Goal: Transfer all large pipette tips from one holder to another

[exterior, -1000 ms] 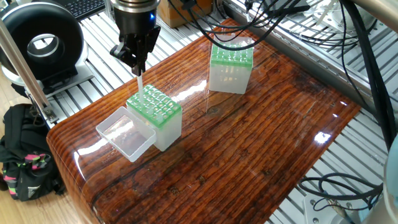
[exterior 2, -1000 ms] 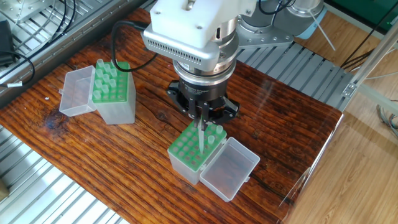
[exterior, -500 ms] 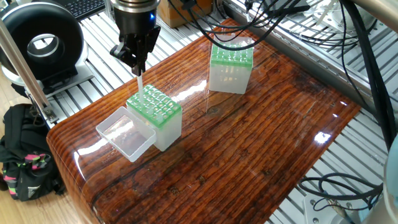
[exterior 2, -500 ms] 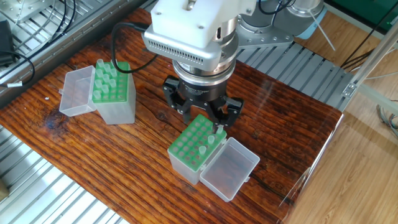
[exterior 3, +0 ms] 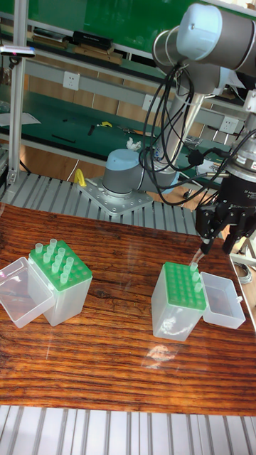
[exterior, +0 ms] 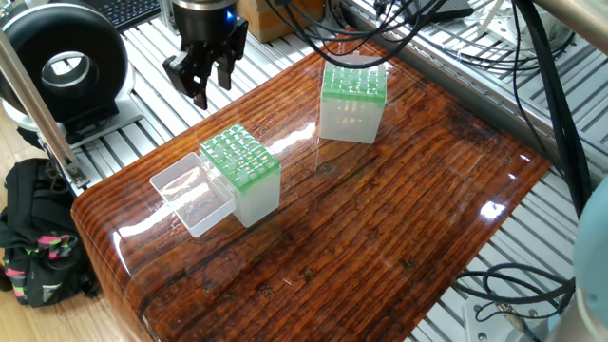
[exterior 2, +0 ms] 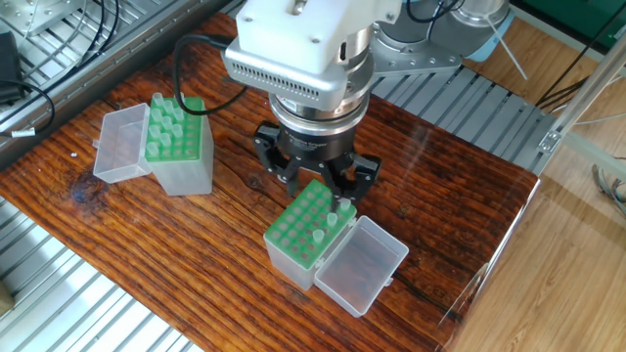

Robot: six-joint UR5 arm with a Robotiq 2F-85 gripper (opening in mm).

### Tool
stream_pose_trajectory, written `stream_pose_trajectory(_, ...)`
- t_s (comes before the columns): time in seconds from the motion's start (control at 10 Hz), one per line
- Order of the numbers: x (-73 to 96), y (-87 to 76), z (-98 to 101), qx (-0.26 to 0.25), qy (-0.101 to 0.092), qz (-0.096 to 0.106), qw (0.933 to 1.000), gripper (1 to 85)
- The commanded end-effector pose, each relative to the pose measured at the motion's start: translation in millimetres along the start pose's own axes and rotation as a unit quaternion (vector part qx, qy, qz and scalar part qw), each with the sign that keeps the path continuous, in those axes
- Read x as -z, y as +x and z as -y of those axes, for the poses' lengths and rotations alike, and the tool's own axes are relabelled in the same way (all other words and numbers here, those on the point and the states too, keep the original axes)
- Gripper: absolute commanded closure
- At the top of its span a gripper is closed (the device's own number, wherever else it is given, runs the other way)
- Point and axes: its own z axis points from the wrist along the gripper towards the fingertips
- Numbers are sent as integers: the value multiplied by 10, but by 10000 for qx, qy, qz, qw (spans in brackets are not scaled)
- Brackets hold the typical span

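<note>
My gripper (exterior 2: 318,184) hangs open and empty just above the far edge of the near holder (exterior 2: 293,244), a clear box with a green grid. A few large pipette tips (exterior 2: 333,217) stand in that grid on the side next to its lid. In the tall fixed view the gripper (exterior 3: 217,243) is above the holder's back right corner (exterior 3: 181,284), over a seated tip (exterior 3: 193,268). The other holder (exterior 2: 178,147) stands at the left with several tips (exterior 2: 164,122) upright in it. From the opposite side the gripper (exterior: 211,84) is up behind the near holder (exterior: 241,163).
Each holder has its clear hinged lid lying open beside it: one lid (exterior 2: 362,264) by the near holder, another lid (exterior 2: 119,145) by the far one. The wooden tabletop (exterior 2: 235,293) ends in ribbed metal rails. Cables and a black round device (exterior: 62,66) lie beyond the table.
A second ago the gripper held a tip over the near holder. It has let the tip go into the grid and spread its fingers.
</note>
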Motion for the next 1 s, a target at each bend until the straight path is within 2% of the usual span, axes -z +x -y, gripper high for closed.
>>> stream_pose_trajectory(0.0,110,-117,208,91,-29,41,9999,427)
stream_pose_trajectory(0.2,202,-185,619,506,-3,63,9987,430)
stream_pose_trajectory(0.4,156,-185,1047,811,244,112,9963,437)
stream_pose_trajectory(0.6,91,-132,1456,1086,324,90,9935,443)
stream_pose_trajectory(0.8,58,-63,1686,1215,318,88,9920,443)
stream_pose_trajectory(0.9,53,-39,1761,1246,395,73,9914,443)
